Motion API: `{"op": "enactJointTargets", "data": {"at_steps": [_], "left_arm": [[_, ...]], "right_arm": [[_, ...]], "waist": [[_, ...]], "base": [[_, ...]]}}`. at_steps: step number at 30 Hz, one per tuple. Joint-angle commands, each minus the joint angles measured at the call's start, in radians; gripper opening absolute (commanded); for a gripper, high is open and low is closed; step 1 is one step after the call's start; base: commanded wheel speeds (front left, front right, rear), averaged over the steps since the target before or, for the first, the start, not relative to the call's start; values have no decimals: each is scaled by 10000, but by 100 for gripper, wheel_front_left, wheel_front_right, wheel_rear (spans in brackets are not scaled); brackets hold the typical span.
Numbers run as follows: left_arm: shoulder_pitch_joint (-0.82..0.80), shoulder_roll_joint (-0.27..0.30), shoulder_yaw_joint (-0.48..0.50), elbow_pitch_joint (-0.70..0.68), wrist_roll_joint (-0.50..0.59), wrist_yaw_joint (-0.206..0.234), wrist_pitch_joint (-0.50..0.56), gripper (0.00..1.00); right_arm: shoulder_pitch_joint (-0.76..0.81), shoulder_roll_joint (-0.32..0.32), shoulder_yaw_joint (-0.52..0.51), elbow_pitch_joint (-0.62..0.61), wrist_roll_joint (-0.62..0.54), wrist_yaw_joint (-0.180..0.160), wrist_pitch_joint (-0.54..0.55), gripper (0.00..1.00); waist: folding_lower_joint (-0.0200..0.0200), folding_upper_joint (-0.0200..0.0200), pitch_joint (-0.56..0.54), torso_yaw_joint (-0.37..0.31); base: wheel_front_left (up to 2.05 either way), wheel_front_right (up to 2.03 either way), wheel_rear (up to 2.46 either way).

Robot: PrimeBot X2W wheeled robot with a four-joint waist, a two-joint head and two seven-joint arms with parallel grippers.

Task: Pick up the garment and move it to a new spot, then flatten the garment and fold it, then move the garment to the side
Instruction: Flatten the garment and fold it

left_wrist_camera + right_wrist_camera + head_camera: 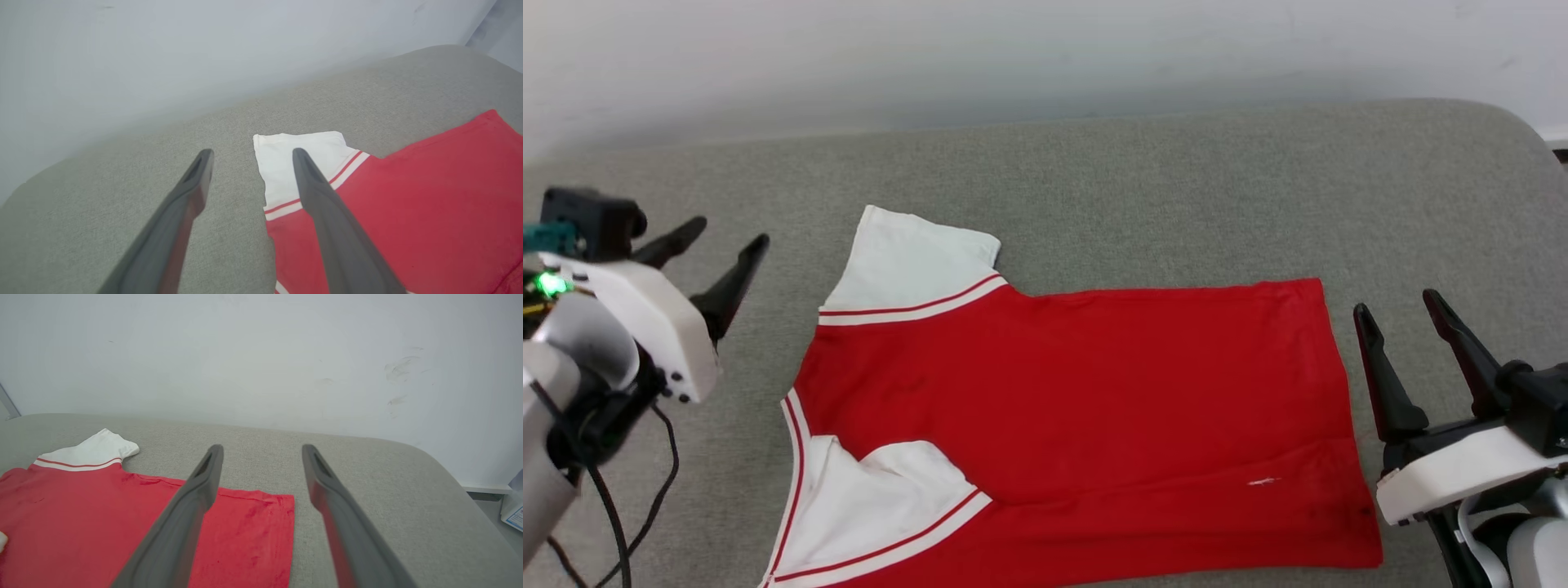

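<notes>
Spread across the centre of the frame, the red jersey T-shirt with white striped-trim sleeves [1078, 408] lies on the grey woven cushion [1143, 180]. Its lower edge is cropped, so flatness there is uncertain.

Risk: the near white sleeve [882, 498], lower left, lies tucked inward over the red body. Folding over it would likely trap a crease. A shallow pinch at the hem could slip.

The left gripper [729, 230], far left, and the right gripper [1397, 304], far right, stand wide apart, holding nothing, beside the cloth.

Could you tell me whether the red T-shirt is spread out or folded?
Mostly spread: the red jersey T-shirt with white sleeves lies flat on the grey fabric cushion, one sleeve turned in over its body.
</notes>
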Motion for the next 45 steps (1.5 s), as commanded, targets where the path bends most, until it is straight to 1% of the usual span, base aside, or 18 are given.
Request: {"op": "enactJointTargets", "data": {"at_steps": [1,5,9,15,20,22,25,27,38,39,40,43,45], "left_arm": [[-299,-71,2,66,-80,-114,194,100],[-1566,-94,-167,485,-95,-575,1624,100],[-2773,-116,-313,830,-537,-887,3581,100],[-4296,-255,-425,1582,-956,-926,5828,100],[-5135,-574,-612,2119,-929,-621,7044,100],[-5476,-603,-756,2322,-753,-536,7443,100],[-5719,-751,-1013,2614,-466,-574,7772,100],[-5851,-713,-1158,2829,-292,-618,7922,100],[-5364,-920,-1653,3833,-301,-948,8170,100],[-5337,-947,-1705,3854,-287,-971,8158,54],[-5322,-986,-1711,3872,-328,-1032,8091,0],[-5382,-1046,-1744,3896,-276,-1128,7871,0],[-5473,-1078,-1584,3923,-309,-1143,7520,0]], "right_arm": [[-147,100,30,-61,-39,-11,-52,100],[-373,278,166,-155,-199,-11,-165,100],[-593,431,252,-225,-329,-10,-227,100],[-939,587,414,-232,-453,-11,-288,100],[-1193,664,381,-285,-541,-10,-367,100],[-1307,700,442,-336,-588,-10,-377,100],[-1418,721,500,-389,-644,-11,-416,100],[-1502,749,540,-431,-639,-11,-422,100],[-1648,875,508,-486,-713,-11,-454,100],[-1659,873,508,-479,-712,-11,-437,100],[-1685,872,507,-482,-715,-11,-419,100],[-1738,808,499,-478,-693,-11,-350,100],[-1833,663,443,-502,-642,-11,-269,100]], "waist": [[0,-1,370,-290],[0,-1,989,-683],[0,-1,1631,-1001],[0,-1,2528,-1385],[0,-1,3151,-1553],[0,-1,3358,-1628],[0,-1,3620,-1713],[0,-1,3768,-1774],[0,-1,4204,-1885],[0,-1,4211,-1878],[0,-1,4212,-1868],[0,-1,4100,-1794],[0,-1,3950,-1704]], "base": [[0,0,0],[0,0,0],[0,0,0],[0,0,0],[0,0,0],[0,0,0],[0,0,0],[0,0,0],[0,0,0],[0,0,0],[0,0,0],[0,0,0],[0,0,0]]}}
